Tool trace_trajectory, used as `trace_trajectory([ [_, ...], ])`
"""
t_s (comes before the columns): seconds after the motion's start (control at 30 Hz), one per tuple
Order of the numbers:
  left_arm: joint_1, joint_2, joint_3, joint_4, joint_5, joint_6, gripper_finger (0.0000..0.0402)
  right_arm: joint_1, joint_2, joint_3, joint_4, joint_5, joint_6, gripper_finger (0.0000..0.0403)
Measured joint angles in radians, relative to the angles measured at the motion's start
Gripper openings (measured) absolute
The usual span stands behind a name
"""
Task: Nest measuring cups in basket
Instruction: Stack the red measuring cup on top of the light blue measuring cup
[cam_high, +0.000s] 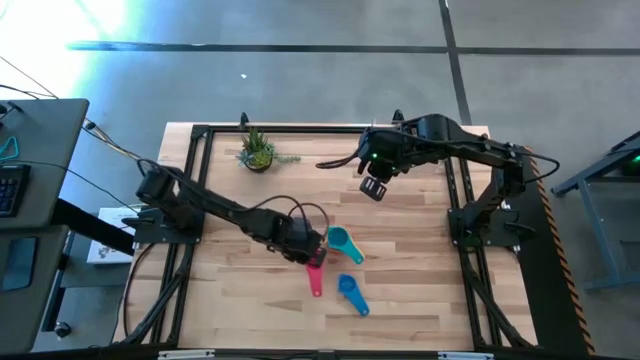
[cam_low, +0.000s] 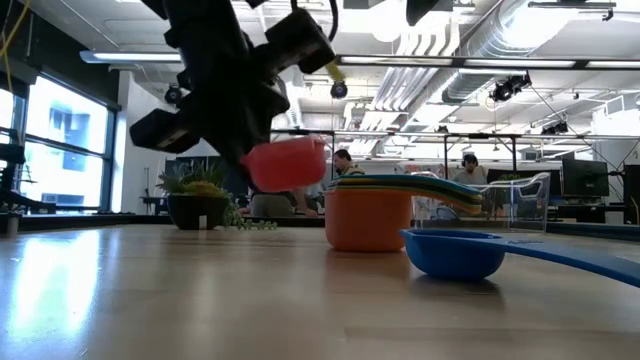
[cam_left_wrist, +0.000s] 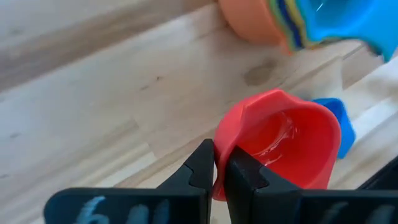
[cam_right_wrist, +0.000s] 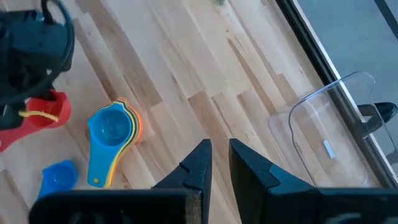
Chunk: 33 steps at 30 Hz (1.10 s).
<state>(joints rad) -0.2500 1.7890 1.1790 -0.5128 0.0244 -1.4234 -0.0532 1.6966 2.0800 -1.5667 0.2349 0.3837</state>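
A pink-red measuring cup is held by its rim between the near-closed fingers of the left gripper and is carried clear of the table, just beside the nested stack of cups. The stack, with an orange-red cup at the bottom and a teal cup on top, stands near the table's middle. A blue cup lies apart on the wood, near the stack. The step in hand is judged to be the setting down of the pink-red cup beside the stack. The next move is judged to call for the cup being lowered onto the wood beside the stack before the grip is released.

The right gripper is held raised over the far side of the table, its fingers narrowly parted, with nothing held. The basket is seen in the right wrist and low views, at the table's right edge, well apart from the stack; in the high view it cannot be made out. The number of cups within the stack cannot be counted with certainty. A potted plant stands at the far edge
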Motion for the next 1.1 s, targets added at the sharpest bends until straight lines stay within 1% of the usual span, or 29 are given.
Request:
trace_trajectory([
  [0.1,-0.013,0.020,0.001,0.027,-0.001,-0.023,0.0016,0.000,0.000,0.000,0.000,0.000,0.000,0.0048],
  [0.3,-0.022,0.043,-0.001,0.007,-0.002,-0.014,0.0016,0.000,0.000,0.000,0.000,-0.001,0.002,0.0048],
  [0.4,-0.022,0.065,0.001,0.033,0.000,-0.015,0.0016,0.000,0.000,0.000,0.001,-0.002,0.003,0.0048],
  [0.53,-0.020,0.086,0.001,0.058,0.042,-0.013,0.0018,0.000,0.000,0.000,0.000,-0.002,0.002,0.0048],
  [0.6,-0.019,0.087,-0.001,0.045,0.050,-0.013,0.0021,0.000,0.000,0.000,-0.001,-0.002,0.001,0.0048],
  [0.8,-0.018,0.089,0.000,0.066,0.076,0.044,0.0041,0.000,0.000,0.000,0.000,-0.002,0.000,0.0048],
  [0.97,-0.014,0.089,0.000,0.064,0.080,0.046,0.0067,0.000,0.000,0.000,0.000,-0.002,-0.002,0.0048],
  [1.1,0.001,0.089,0.000,0.066,0.132,0.052,0.0082,0.000,0.000,0.000,0.000,-0.002,0.000,0.0048],
])
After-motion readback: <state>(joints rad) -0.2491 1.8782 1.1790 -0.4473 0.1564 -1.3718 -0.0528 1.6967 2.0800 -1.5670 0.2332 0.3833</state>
